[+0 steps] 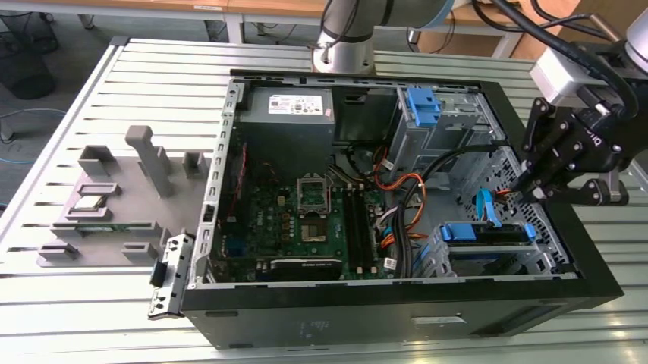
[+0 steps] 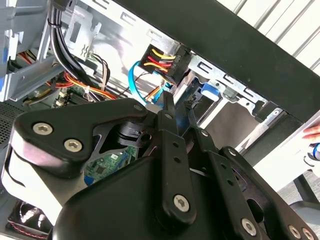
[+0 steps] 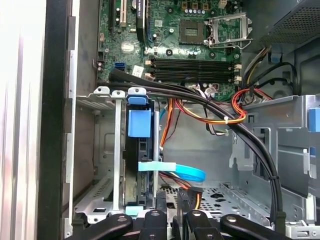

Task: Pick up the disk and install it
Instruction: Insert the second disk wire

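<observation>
Over the open case (image 1: 303,315), my gripper (image 1: 533,188) hangs above the drive cage, fingers nearly together and holding nothing.
Largest first: case open on the table, then the disk (image 1: 489,233) seated in its bay in the blue caddy, blue cable (image 3: 175,169) beside it — installing looks about done.

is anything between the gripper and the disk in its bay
The disk sits on edge in its blue caddy in the drive cage. A light blue flat cable crosses its face, and black and orange cables run just beyond. The gripper hangs just by them, fingers nearly closed.
</observation>
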